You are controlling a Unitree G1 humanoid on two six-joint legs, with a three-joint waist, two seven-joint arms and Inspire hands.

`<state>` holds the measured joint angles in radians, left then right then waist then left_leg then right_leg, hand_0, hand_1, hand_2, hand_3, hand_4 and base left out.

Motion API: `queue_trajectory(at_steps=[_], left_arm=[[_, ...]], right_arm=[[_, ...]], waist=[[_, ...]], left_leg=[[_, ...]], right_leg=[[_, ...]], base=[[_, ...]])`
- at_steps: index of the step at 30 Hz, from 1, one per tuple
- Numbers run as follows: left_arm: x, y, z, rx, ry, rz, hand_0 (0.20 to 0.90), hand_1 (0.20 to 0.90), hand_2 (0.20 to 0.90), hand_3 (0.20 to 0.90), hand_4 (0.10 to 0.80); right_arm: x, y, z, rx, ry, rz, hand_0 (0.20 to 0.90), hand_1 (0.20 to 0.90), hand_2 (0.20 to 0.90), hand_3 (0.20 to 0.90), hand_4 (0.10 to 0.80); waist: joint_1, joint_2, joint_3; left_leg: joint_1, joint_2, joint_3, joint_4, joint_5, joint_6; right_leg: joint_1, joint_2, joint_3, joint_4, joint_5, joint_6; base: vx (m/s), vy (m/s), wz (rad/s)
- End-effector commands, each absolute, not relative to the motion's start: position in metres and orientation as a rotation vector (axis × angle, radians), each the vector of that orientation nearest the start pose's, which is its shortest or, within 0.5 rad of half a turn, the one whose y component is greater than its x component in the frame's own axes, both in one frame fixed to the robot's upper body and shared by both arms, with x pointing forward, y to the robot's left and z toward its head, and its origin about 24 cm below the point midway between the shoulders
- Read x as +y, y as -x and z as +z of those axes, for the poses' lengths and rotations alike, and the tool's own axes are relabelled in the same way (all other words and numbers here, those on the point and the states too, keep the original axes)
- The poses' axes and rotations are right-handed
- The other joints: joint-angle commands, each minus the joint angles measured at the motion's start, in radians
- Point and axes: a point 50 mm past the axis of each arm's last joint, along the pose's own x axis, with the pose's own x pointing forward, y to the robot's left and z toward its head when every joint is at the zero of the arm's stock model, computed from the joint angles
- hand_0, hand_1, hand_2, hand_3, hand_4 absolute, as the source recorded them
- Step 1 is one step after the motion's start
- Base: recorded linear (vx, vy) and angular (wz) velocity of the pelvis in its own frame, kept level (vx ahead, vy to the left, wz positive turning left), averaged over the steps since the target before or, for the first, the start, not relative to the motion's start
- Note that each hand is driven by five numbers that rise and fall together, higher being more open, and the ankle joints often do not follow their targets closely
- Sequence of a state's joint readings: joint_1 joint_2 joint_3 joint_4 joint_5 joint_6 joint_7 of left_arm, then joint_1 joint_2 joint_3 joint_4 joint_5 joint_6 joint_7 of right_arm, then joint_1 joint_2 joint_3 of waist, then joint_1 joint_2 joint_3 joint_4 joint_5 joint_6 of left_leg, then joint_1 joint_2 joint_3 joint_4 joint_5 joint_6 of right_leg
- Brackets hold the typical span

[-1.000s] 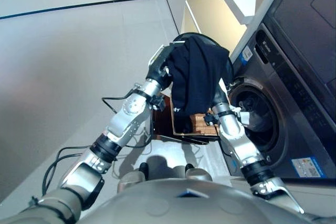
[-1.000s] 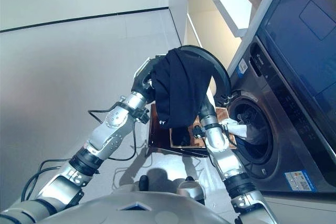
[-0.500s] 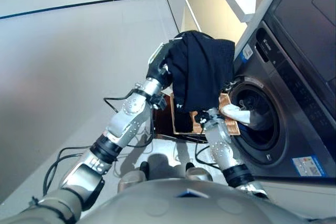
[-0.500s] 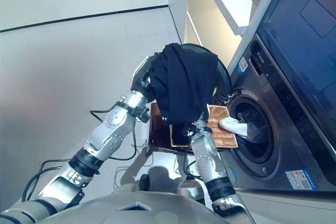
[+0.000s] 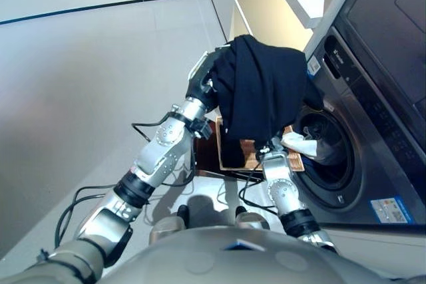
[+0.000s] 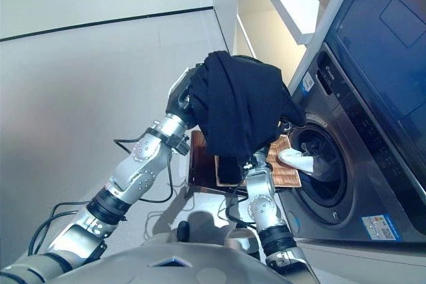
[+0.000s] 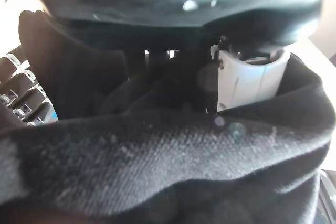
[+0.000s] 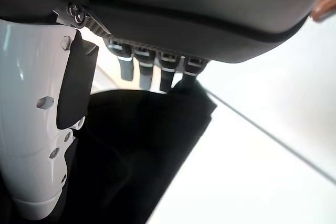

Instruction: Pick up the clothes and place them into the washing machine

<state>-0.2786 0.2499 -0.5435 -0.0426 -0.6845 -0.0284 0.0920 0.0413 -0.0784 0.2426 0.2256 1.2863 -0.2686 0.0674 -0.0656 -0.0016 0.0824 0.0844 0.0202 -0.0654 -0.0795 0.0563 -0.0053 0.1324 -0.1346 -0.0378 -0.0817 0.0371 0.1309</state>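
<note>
I see the left hand (image 5: 202, 83) raised in front of the dark grey front-loading washing machine (image 5: 373, 131), its fingers clenched into a black cloth garment (image 5: 263, 91); the left wrist view shows the dark fabric bunched against the palm with the white-covered thumb pressed onto it. The garment hangs from that hand in a wide drape, and its far edge reaches the rim of the machine's round drum opening (image 5: 327, 154), partly covering the open door.

My right hand (image 8: 152, 69) is under the hanging cloth, so the head views hide it. In the right wrist view its fingers point straight toward the black fabric and look relaxed, not wrapped round it, though I cannot tell whether the tips touch.

A white crumpled piece of clothing (image 6: 296, 159) lies at the near lip of the drum opening. A brown woven basket (image 5: 249, 153) sits on the floor below the garment, just beside the machine.
</note>
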Motion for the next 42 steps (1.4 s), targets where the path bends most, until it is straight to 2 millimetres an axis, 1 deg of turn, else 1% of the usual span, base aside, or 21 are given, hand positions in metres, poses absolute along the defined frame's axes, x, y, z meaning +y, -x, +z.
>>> queue_trajectory(at_steps=[1, 5, 16, 23, 28, 33, 34, 35, 38, 41, 42], left_arm=[[0.049, -0.273, 0.145, -0.285, 0.477, -0.572, 0.200, 0.200, 0.200, 0.200, 0.300], [0.050, -0.275, 0.141, -0.272, 0.471, -0.563, 0.200, 0.200, 0.200, 0.200, 0.300], [0.051, -0.285, 0.131, -0.245, 0.398, -0.528, 0.200, 0.200, 0.200, 0.200, 0.300], [0.054, -0.292, 0.129, -0.269, 0.276, -0.501, 0.200, 0.200, 0.200, 0.200, 0.300], [0.059, -0.298, 0.123, -0.260, 0.236, -0.451, 0.200, 0.200, 0.200, 0.200, 0.300], [0.061, -0.304, 0.124, -0.266, 0.206, -0.418, 0.200, 0.200, 0.200, 0.200, 0.300], [0.063, -0.308, 0.127, -0.283, 0.190, -0.402, 0.200, 0.200, 0.200, 0.200, 0.300], [0.063, -0.308, 0.127, -0.283, 0.190, -0.402, 0.200, 0.200, 0.200, 0.200, 0.300], [0.065, -0.316, 0.130, -0.296, 0.143, -0.363, 0.200, 0.200, 0.200, 0.200, 0.300], [0.066, -0.320, 0.132, -0.304, 0.111, -0.340, 0.200, 0.200, 0.200, 0.200, 0.300], [0.066, -0.325, 0.131, -0.300, 0.082, -0.315, 0.200, 0.200, 0.200, 0.200, 0.300]], right_arm=[[-0.137, -0.244, 0.040, -0.221, -1.278, 0.045, 0.900, 0.900, 0.900, 0.900, 0.800], [-0.134, -0.244, 0.044, -0.229, -1.294, 0.080, 0.900, 0.900, 0.900, 0.900, 0.800], [-0.129, -0.243, 0.055, -0.252, -1.268, 0.195, 0.900, 0.900, 0.900, 0.900, 0.800], [-0.127, -0.237, 0.058, -0.252, -1.257, 0.255, 0.900, 0.900, 0.900, 0.900, 0.800], [-0.128, -0.234, 0.059, -0.257, -1.256, 0.262, 0.900, 0.900, 0.900, 0.900, 0.800], [-0.128, -0.233, 0.056, -0.242, -1.254, 0.260, 0.900, 0.900, 0.900, 0.900, 0.800], [-0.129, -0.231, 0.054, -0.231, -1.246, 0.255, 0.900, 0.900, 0.900, 0.900, 0.800], [-0.129, -0.231, 0.054, -0.231, -1.246, 0.255, 0.900, 0.900, 0.900, 0.900, 0.800], [-0.127, -0.227, 0.048, -0.198, -1.254, 0.255, 0.900, 0.900, 0.900, 0.900, 0.800], [-0.126, -0.224, 0.049, -0.197, -1.262, 0.268, 0.900, 0.900, 0.900, 0.900, 0.800], [-0.124, -0.222, 0.050, -0.192, -1.267, 0.288, 0.900, 0.900, 0.900, 0.900, 0.800]], waist=[[0.028, 0.001, -0.100], [0.029, 0.000, -0.101], [0.028, -0.003, -0.104], [0.024, -0.007, -0.105], [0.020, -0.008, -0.107], [0.016, -0.010, -0.109], [0.014, -0.010, -0.110], [0.014, -0.010, -0.110], [0.006, -0.010, -0.112], [0.002, -0.009, -0.113], [-0.002, -0.010, -0.115]], left_leg=[[0.015, 0.015, 0.018, 0.011, -0.068, -0.015], [0.015, 0.016, 0.019, 0.011, -0.068, -0.015], [0.014, 0.017, 0.021, 0.011, -0.066, -0.016], [0.013, 0.019, 0.024, 0.010, -0.065, -0.019], [0.015, 0.019, 0.026, 0.009, -0.066, -0.020], [0.014, 0.020, 0.027, 0.009, -0.065, -0.022], [0.014, 0.022, 0.028, 0.009, -0.065, -0.023], [0.014, 0.022, 0.028, 0.009, -0.065, -0.023], [0.016, 0.024, 0.031, 0.007, -0.064, -0.025], [0.017, 0.025, 0.034, 0.007, -0.064, -0.026], [0.017, 0.026, 0.036, 0.007, -0.063, -0.028]], right_leg=[[-0.079, 0.016, 0.014, 0.132, -0.102, -0.021], [-0.079, 0.016, 0.014, 0.132, -0.100, -0.021], [-0.080, 0.016, 0.013, 0.128, -0.097, -0.020], [-0.081, 0.018, 0.017, 0.128, -0.096, -0.020], [-0.080, 0.019, 0.017, 0.127, -0.096, -0.019], [-0.081, 0.019, 0.017, 0.125, -0.095, -0.019], [-0.080, 0.019, 0.016, 0.126, -0.095, -0.019], [-0.080, 0.019, 0.016, 0.126, -0.095, -0.019], [-0.081, 0.020, 0.020, 0.124, -0.093, -0.018], [-0.080, 0.021, 0.020, 0.124, -0.094, -0.018], [-0.081, 0.022, 0.021, 0.123, -0.094, -0.018]], base=[[0.000, 0.000, 0.00], [0.000, 0.000, 0.00], [0.000, 0.000, 0.00], [0.000, 0.000, 0.00], [0.000, 0.000, 0.00], [-0.001, -0.005, -0.03], [0.001, -0.002, -0.06], [0.002, -0.003, -0.06], [0.000, 0.000, 0.00], [0.004, -0.001, -0.03], [0.000, 0.000, 0.00]])
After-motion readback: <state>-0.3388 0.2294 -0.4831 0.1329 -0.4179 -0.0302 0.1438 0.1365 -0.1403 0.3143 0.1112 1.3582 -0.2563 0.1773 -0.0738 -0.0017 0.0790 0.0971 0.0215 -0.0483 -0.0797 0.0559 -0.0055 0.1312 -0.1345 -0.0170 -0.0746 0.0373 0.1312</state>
